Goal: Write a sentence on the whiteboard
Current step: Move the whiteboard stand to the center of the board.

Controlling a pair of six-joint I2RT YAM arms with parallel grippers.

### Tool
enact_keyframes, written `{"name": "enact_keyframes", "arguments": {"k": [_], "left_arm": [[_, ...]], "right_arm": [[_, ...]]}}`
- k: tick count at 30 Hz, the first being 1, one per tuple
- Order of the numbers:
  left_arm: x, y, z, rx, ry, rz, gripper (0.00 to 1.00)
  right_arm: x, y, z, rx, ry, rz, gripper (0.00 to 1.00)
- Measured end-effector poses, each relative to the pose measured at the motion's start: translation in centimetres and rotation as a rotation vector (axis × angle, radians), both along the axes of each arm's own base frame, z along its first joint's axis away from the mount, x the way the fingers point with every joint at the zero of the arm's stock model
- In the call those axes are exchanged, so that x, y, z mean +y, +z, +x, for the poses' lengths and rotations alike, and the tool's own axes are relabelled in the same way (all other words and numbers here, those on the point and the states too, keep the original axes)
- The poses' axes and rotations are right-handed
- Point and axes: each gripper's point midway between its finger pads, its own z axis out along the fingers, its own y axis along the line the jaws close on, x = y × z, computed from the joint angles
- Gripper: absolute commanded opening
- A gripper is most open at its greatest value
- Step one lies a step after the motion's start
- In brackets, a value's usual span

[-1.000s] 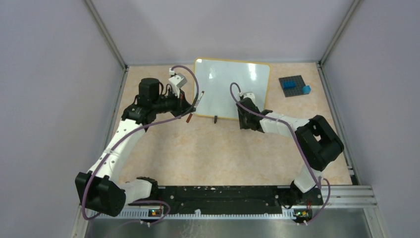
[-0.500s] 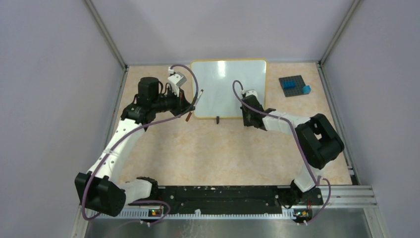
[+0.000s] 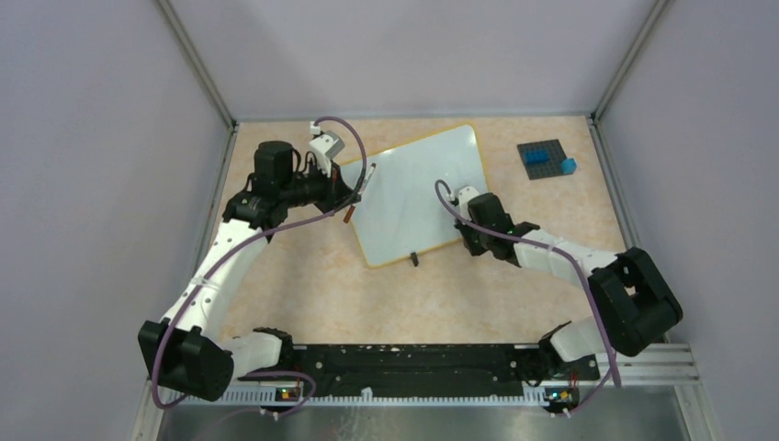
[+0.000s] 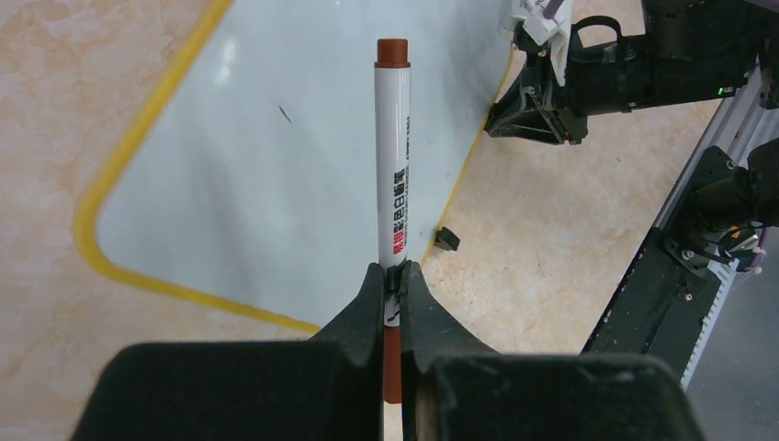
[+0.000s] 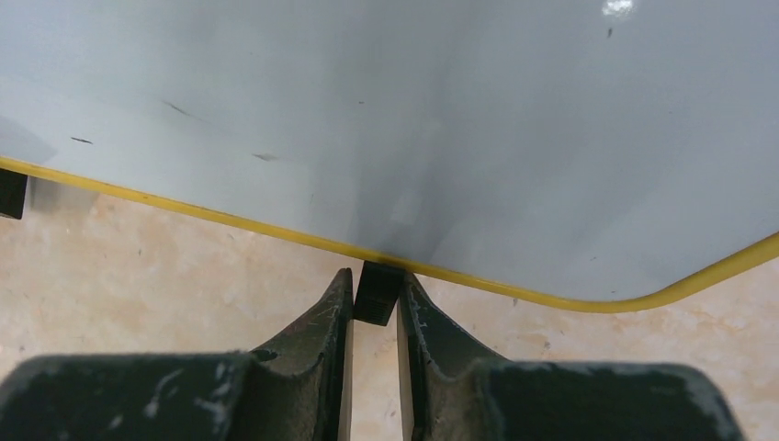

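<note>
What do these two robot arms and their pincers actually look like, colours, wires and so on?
Both arms match: the left arm and right arm have smooth white links joined by chunky black joint housings. A purple cable loops along each. The left gripper and right gripper have two matte black wedge-shaped fingers, the right ones scuffed pale. No sleeves or readable markings show.

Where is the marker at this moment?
Top external view, left of centre: the marker is clamped in the left gripper, at the left edge of the whiteboard.

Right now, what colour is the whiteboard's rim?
Yellow; the rim of the whiteboard shows best in the left wrist view.
</note>
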Motion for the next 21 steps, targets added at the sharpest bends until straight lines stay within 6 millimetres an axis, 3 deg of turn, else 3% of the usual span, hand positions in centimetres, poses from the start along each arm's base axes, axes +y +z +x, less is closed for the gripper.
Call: {"name": "enact_keyframes", "arguments": {"k": [7, 12, 21], "left_arm": [[0.0, 0.0, 0.0, 0.000, 0.000, 0.000, 0.00], [0.0, 0.2, -0.1, 0.001, -0.001, 0.000, 0.00], [-0.5, 3.0, -0.1, -0.049, -0.032, -0.033, 0.00]], "right_arm": [[-1.6, 0.8, -1.0, -0.003, 0.144, -0.035, 0.00], [-3.5, 0.4, -3.4, 0.010, 0.212, -0.081, 0.00], [-4.9, -0.6, -5.9, 0.063, 0.287, -0.140, 0.00]]}}
